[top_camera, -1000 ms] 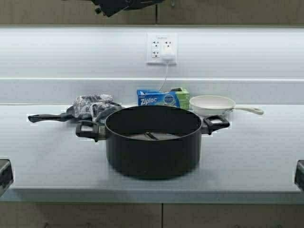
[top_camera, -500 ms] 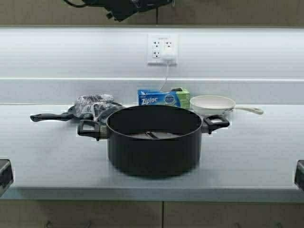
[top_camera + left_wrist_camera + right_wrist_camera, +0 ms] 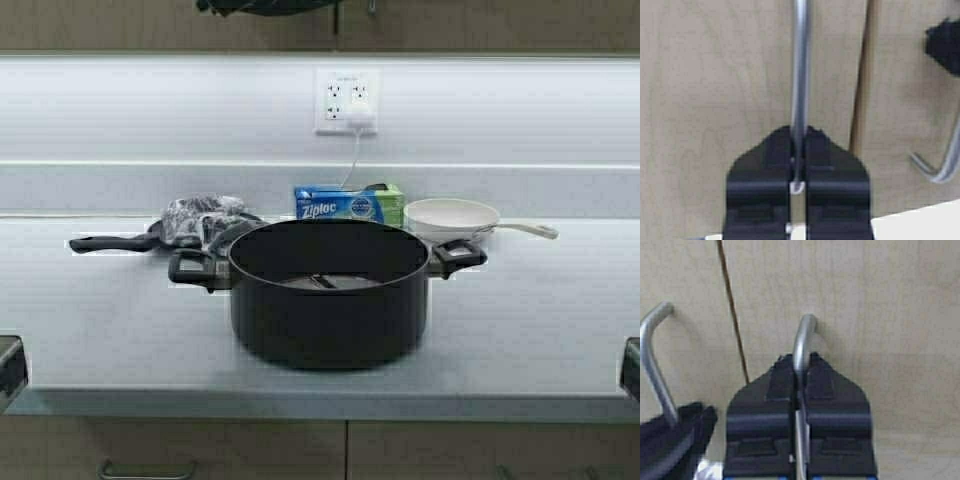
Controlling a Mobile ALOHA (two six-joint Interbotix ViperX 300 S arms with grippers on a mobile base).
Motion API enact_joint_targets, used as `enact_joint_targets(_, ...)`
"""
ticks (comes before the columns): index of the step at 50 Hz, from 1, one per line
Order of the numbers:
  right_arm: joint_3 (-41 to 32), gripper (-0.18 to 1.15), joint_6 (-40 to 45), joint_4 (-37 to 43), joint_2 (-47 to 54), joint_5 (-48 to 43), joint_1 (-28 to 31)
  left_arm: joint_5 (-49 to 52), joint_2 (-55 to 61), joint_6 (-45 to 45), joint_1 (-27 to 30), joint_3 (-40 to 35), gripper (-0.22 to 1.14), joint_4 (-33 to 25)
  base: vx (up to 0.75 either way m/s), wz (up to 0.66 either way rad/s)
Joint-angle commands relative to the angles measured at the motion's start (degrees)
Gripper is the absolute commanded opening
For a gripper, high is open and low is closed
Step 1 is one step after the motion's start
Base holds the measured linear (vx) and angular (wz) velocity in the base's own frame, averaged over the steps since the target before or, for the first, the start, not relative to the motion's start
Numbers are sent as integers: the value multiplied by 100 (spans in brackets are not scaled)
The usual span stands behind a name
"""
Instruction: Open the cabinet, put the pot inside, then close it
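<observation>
Tan wood-grain wall cabinet doors show closed in the wrist views: the left gripper pinches one metal handle, the right gripper pinches the other metal handle. Below, the matte-black round pot sits on the grey counter.

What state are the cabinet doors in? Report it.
Shut: the cabinet doors lie flush along their seam, with the left tool and right tool each clamped on a handle.

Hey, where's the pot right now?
In the high view the pot sits centre on the counter, in front of the Ziploc box, white frying pan behind its right handle.
</observation>
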Motion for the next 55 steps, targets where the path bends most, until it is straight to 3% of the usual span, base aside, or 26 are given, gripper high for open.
enact_joint_targets(1, 457, 7, 26, -53, -896, 422, 44, 475, -896, -18, -62, 378, 3, 26, 1, -2)
enact_joint_targets(20, 1099, 7, -18, -220, -1767, 1600, -334, 1468, -2162, 369, -18, 1090, 3, 44, -5, -2)
enact_joint_targets(33, 1283, 7, 9, -299, -1881, 2065, -624, 1925, -2522, 404, 431, 1406, 3, 53, -11, 1)
enact_joint_targets(55, 1705, 7, 35, -483, -2558, 2821, -1327, 2364, -3568, 378, 712, 2136, 3, 44, -12, 0)
